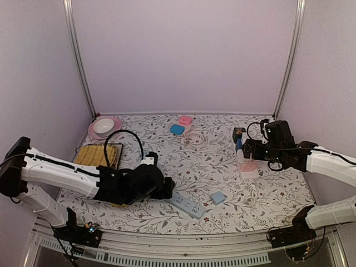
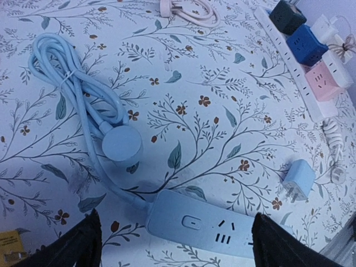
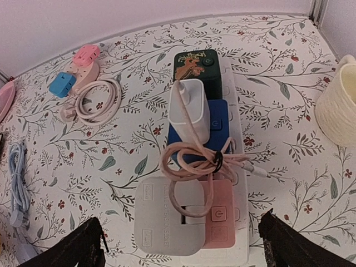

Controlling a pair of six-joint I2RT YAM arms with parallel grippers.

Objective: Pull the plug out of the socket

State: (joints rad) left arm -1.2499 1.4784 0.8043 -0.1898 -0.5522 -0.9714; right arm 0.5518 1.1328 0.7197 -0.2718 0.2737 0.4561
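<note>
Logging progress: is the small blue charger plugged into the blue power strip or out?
Out: blue charger lies on the table, prongs bare, apart from the blue power strip.

white plug (image 3: 189, 108): upright, plugged in | socket strip (image 3: 240, 211): white, lying flat

Floral table (image 1: 217, 167) bears blue strip (image 1: 187, 204), white strip (image 1: 251, 174), plate (image 1: 117, 123)
</note>
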